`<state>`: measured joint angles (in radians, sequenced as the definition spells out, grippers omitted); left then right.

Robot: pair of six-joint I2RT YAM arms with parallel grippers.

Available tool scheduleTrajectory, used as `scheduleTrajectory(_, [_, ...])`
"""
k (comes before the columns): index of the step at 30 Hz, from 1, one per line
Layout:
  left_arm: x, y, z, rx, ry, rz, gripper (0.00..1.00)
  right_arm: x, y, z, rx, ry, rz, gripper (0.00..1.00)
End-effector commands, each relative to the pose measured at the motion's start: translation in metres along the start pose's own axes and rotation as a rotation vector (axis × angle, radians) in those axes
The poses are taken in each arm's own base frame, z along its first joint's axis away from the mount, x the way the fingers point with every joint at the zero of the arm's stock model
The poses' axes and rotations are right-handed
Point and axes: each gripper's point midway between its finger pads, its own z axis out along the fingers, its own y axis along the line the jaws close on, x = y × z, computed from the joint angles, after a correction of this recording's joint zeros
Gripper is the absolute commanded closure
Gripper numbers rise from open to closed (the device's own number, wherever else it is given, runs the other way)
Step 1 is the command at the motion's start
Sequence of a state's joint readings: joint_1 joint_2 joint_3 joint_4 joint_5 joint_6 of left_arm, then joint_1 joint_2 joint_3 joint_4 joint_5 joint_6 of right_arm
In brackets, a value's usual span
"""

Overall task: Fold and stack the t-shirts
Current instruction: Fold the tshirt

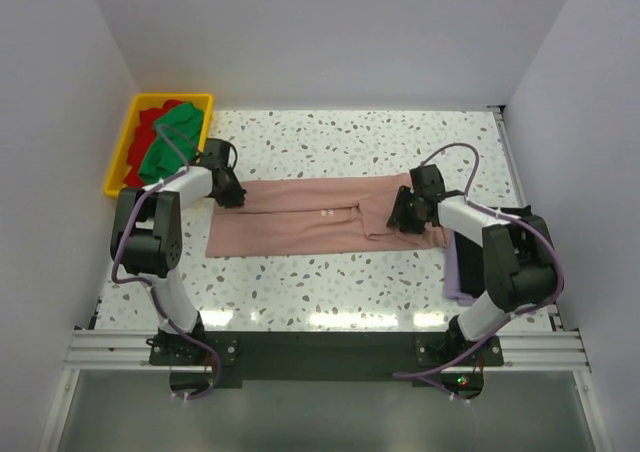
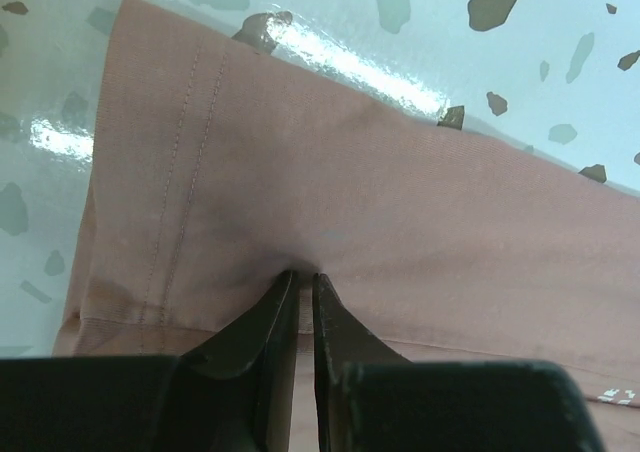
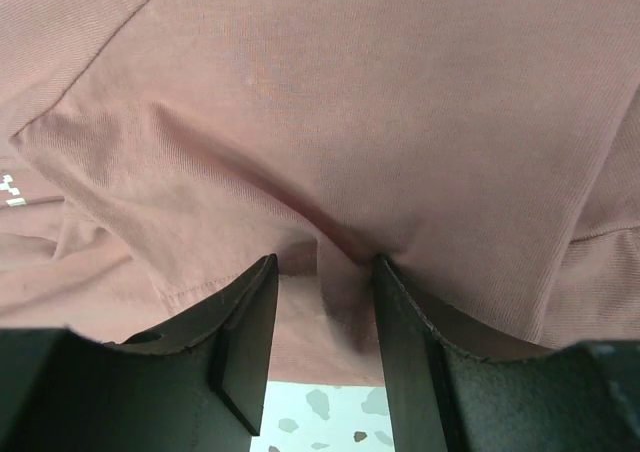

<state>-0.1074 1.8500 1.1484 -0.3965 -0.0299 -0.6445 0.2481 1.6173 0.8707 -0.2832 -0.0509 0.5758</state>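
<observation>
A dusty-pink t-shirt (image 1: 300, 224) lies in a long folded strip across the middle of the table. Its small chest print (image 1: 325, 213) faces up. My left gripper (image 1: 232, 194) is at the strip's left end. In the left wrist view the left gripper (image 2: 305, 274) has its jaws nearly together, pinching a pucker of the pink cloth (image 2: 400, 202) beside the stitched hem. My right gripper (image 1: 405, 217) rests on the strip's right end. The right gripper (image 3: 325, 262) stands open there, with a loose fold of the pink shirt (image 3: 350, 102) rising between its fingers.
A yellow bin (image 1: 118, 157) at the back left holds a green shirt (image 1: 170, 137) and a red one (image 1: 148, 120). A lavender cloth (image 1: 457, 272) lies under the right arm near the table's right edge. White walls enclose the speckled table (image 1: 350, 142).
</observation>
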Motion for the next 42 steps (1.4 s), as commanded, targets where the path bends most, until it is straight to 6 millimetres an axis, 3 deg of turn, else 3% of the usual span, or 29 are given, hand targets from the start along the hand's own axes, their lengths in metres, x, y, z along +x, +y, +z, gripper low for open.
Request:
scheduleTrajectory(1, [0.012,0.027,0.015,-0.086,0.041,-0.005,0.84,0.004,0.0,0.005,-0.008,-0.006,0.007,0.53])
scheduleTrajectory(5, [0.028,0.039,0.011,-0.122,0.065,-0.031,0.88,-0.011,0.003,0.016,0.024,-0.003,0.003,0.53])
scheduleTrajectory(6, [0.032,0.042,0.009,-0.125,0.063,-0.043,0.88,-0.029,0.011,0.017,0.019,-0.025,-0.003,0.53])
scheduleTrajectory(7, [0.046,0.05,0.008,-0.135,0.082,-0.054,0.88,-0.031,0.009,0.027,0.038,-0.005,0.001,0.53])
scheduleTrajectory(8, [0.045,0.047,0.001,-0.115,0.064,-0.077,0.88,-0.035,0.008,0.032,0.058,0.002,-0.001,0.53])
scheduleTrajectory(9, [0.048,0.048,-0.002,-0.112,0.06,-0.088,0.89,-0.061,0.021,0.031,0.04,-0.037,-0.007,0.53])
scheduleTrajectory(10, [0.062,0.056,-0.003,-0.119,0.083,-0.097,0.89,-0.072,0.026,0.033,0.04,-0.041,-0.012,0.53])
scheduleTrajectory(11, [0.062,0.052,-0.011,-0.093,0.066,-0.116,0.89,-0.068,0.016,0.05,0.1,0.009,-0.02,0.52])
scheduleTrajectory(12, [0.065,0.053,-0.014,-0.085,0.064,-0.124,0.89,-0.103,0.035,0.047,0.076,-0.05,-0.047,0.52])
scheduleTrajectory(13, [0.079,0.058,-0.015,-0.083,0.077,-0.131,0.89,-0.105,0.032,0.052,0.112,-0.015,-0.06,0.52])
scheduleTrajectory(14, [0.081,0.053,-0.024,-0.045,0.065,-0.153,0.89,-0.109,0.026,0.071,0.15,0.007,-0.097,0.52])
scheduleTrajectory(15, [0.087,0.053,-0.027,-0.032,0.07,-0.16,0.89,-0.144,0.046,0.069,0.125,-0.059,-0.115,0.52])
scheduleTrajectory(16, [0.104,0.06,-0.028,-0.04,0.088,-0.167,0.89,-0.151,0.048,0.073,0.137,-0.054,-0.136,0.52])
scheduleTrajectory(18, [0.118,0.045,-0.038,0.029,0.09,-0.167,0.89,-0.184,0.064,0.092,0.123,-0.093,-0.194,0.52])
scheduleTrajectory(20, [0.138,0.038,-0.046,0.053,0.107,-0.168,0.89,-0.195,0.07,0.105,0.108,-0.079,-0.254,0.52])
scheduleTrajectory(21, [0.161,0.031,-0.049,0.065,0.135,-0.122,0.88,-0.213,0.084,0.115,0.075,-0.111,-0.27,0.52])
scheduleTrajectory(22, [0.172,0.024,-0.053,0.084,0.15,-0.109,0.88,-0.216,0.088,0.121,0.055,-0.112,-0.288,0.51])
scheduleTrajectory(23, [0.188,0.013,-0.059,0.115,0.174,-0.099,0.88,-0.233,0.102,0.117,0.019,-0.158,-0.318,0.49])
scheduleTrajectory(24, [0.196,0.01,-0.061,0.128,0.193,-0.098,0.87,-0.228,0.1,0.129,0.012,-0.144,-0.326,0.48])
scheduleTrajectory(25, [0.206,0.01,-0.062,0.139,0.209,-0.097,0.87,-0.238,0.107,0.131,-0.013,-0.189,-0.337,0.44])
scheduleTrajectory(26, [0.213,0.004,-0.066,0.168,0.225,-0.097,0.87,-0.229,0.105,0.139,-0.032,-0.168,-0.346,0.41])
scheduleTrajectory(27, [0.218,0.006,-0.067,0.173,0.234,-0.097,0.86,-0.232,0.111,0.136,-0.057,-0.191,-0.352,0.39])
scheduleTrajectory(31, [0.207,-0.014,-0.078,0.26,0.219,-0.022,0.82,-0.239,0.129,0.136,-0.145,-0.229,-0.356,0.36])
scheduleTrajectory(33, [0.183,-0.035,-0.09,0.302,0.159,0.03,0.75,-0.249,0.135,0.124,-0.142,-0.258,-0.34,0.36])
scheduleTrajectory(35, [0.165,-0.037,-0.098,0.287,0.097,0.105,0.71,-0.263,0.147,0.097,-0.164,-0.303,-0.328,0.36])
scheduleTrajectory(36, [0.149,-0.05,-0.108,0.315,0.052,0.124,0.67,-0.265,0.148,0.089,-0.164,-0.314,-0.322,0.35])
scheduleTrajectory(37, [0.142,-0.051,-0.111,0.31,0.026,0.164,0.66,-0.277,0.154,0.065,-0.167,-0.36,-0.307,0.32])
scheduleTrajectory(39, [0.128,-0.062,-0.119,0.325,-0.012,0.193,0.66,-0.282,0.153,0.046,-0.151,-0.382,-0.268,0.29])
scheduleTrajectory(42, [0.122,-0.067,-0.118,0.321,-0.014,0.245,0.67,-0.282,0.156,0.015,-0.159,-0.399,-0.205,0.3])
